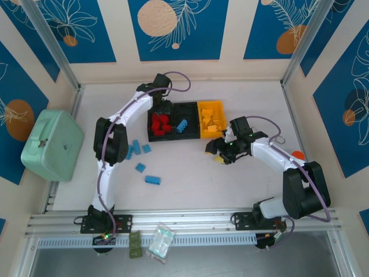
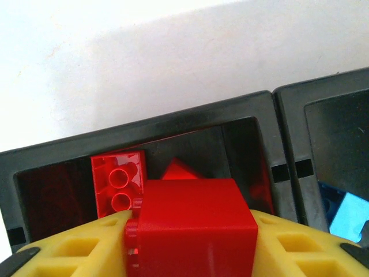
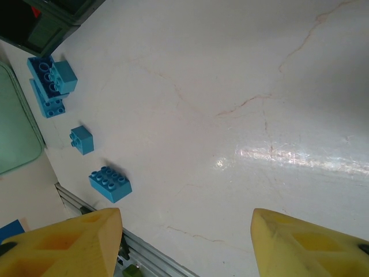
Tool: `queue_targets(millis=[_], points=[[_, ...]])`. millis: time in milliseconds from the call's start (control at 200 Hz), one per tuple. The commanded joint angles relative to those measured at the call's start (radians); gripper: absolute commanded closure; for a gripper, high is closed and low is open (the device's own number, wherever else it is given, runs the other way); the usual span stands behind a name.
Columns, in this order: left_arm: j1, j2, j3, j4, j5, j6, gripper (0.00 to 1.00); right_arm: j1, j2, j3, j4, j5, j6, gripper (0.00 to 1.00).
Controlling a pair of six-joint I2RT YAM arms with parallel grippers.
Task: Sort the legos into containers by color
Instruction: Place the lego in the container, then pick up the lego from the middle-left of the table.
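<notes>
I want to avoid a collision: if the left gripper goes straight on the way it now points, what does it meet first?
Probably the red bricks lying in the black bin ahead: the red brick that the left gripper holds would touch them first, though depth is unclear.

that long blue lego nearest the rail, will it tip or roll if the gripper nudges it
The long blue brick looks like rigid moulded plastic, so probably stiff and light. It lies low and wide, studs up, so it should slide on the glossy table rather than tip or roll.
</notes>
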Motion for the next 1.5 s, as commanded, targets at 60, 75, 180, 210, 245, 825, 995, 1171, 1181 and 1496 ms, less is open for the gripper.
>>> queue_targets(millis=[60, 75, 180, 210, 245, 825, 995, 1171, 1181, 1496], points=[[0.004, -0.013, 0.033, -0.014, 0.007, -0.014, 0.45, -0.003, -0.021, -0.015, -0.002, -0.006, 0.015, 0.38], [0.003, -0.019, 0.031, -0.013, 0.008, -0.015, 0.44, -0.002, -0.021, -0.015, -0.001, -0.006, 0.016, 0.39], [0.000, -0.067, 0.001, -0.007, 0.012, -0.018, 0.39, 0.003, -0.015, -0.011, 0.006, -0.009, 0.017, 0.39], [-0.001, -0.084, -0.010, -0.004, 0.017, -0.018, 0.39, 0.006, -0.013, -0.008, 0.007, -0.009, 0.018, 0.39], [-0.002, -0.105, -0.025, -0.002, 0.019, -0.019, 0.39, 0.009, -0.012, -0.004, 0.009, -0.009, 0.016, 0.39], [-0.006, -0.710, -0.775, 0.111, -0.040, -0.113, 0.39, 0.141, -0.020, 0.102, 0.056, -0.004, -0.129, 0.38], [0.008, -0.821, -0.913, 0.094, -0.069, -0.162, 0.40, 0.207, -0.009, 0.134, 0.073, 0.005, -0.166, 0.38], [0.007, -0.886, -1.037, 0.102, 0.004, -0.241, 0.40, 0.227, 0.008, 0.132, 0.084, 0.014, -0.162, 0.39], [0.007, -0.890, -1.045, 0.104, 0.007, -0.248, 0.40, 0.227, 0.009, 0.130, 0.086, 0.015, -0.161, 0.39], [-0.049, -0.865, -1.210, 0.180, 0.058, -0.261, 0.34, 0.227, 0.032, 0.138, 0.086, 0.006, -0.165, 0.39]])
